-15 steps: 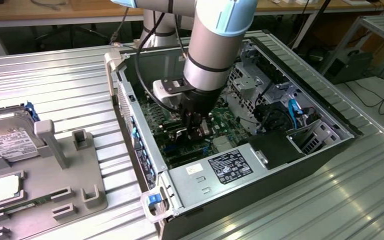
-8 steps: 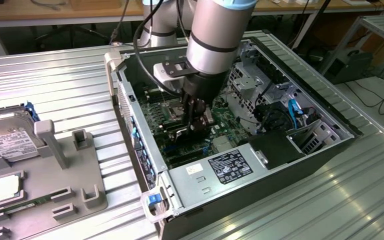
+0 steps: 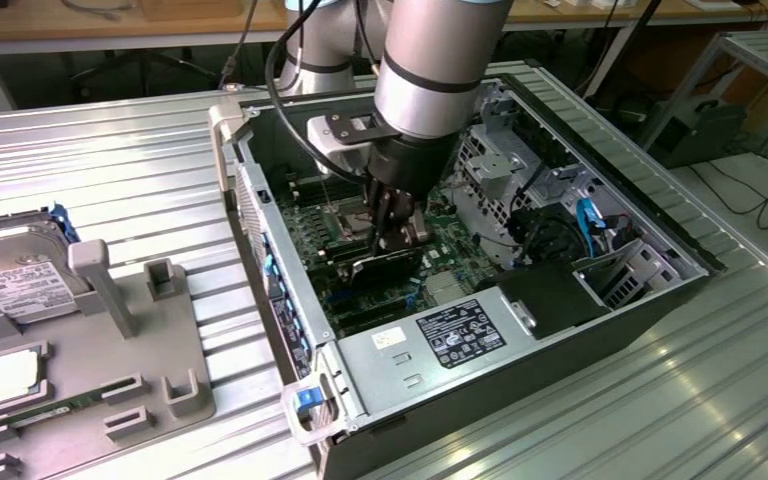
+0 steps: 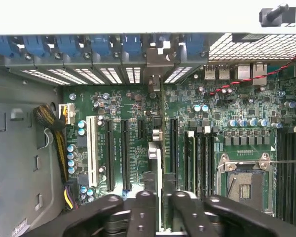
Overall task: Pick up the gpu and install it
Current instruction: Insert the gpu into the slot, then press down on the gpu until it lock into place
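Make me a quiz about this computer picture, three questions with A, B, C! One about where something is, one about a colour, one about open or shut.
1. Where is the gpu?
A. in a drawer
B. inside the case, under the jaws
C. on the floor

2. What colour are the latches along the case wall?
A. red
B. yellow
C. blue

3. The case is
A. open
B. shut
C. wrapped up

Answers:
1 B: the gpu stands on edge over the board, with the jaws closing on it.
2 C: the row of latches shows blue in the wrist view.
3 A: the case has no cover on, so its insides show.
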{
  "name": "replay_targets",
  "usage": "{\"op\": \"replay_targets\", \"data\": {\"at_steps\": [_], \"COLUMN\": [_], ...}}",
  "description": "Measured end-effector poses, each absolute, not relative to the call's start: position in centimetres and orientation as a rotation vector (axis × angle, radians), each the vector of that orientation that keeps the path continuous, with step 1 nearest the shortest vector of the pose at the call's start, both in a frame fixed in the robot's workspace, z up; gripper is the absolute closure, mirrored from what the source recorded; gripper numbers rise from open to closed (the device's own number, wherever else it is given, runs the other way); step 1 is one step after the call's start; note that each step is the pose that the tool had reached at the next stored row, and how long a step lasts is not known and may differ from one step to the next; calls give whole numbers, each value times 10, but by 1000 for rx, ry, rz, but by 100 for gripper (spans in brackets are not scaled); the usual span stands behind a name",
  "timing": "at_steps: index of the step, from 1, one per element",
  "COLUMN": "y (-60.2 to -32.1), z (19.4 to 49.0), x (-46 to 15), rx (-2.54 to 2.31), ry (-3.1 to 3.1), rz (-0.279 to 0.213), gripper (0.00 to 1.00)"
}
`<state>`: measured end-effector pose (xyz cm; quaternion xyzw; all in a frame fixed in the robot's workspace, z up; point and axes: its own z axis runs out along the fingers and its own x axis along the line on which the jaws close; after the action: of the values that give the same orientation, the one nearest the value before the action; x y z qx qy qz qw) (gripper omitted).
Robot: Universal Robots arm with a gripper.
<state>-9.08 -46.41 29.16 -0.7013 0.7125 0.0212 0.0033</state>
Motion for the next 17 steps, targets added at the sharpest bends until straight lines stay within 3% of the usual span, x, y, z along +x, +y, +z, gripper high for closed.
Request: {"op": "replay_targets", "data": {"at_steps": [1,3,17], "y": [-464,-464,-464], "z": [292,292,292], "x": [-91,-91,-100], "rx": [-2199,-2199,-2199], "ry": [2234,2234,2234], "rz": [67,67,66], "gripper": [79,89,89]}}
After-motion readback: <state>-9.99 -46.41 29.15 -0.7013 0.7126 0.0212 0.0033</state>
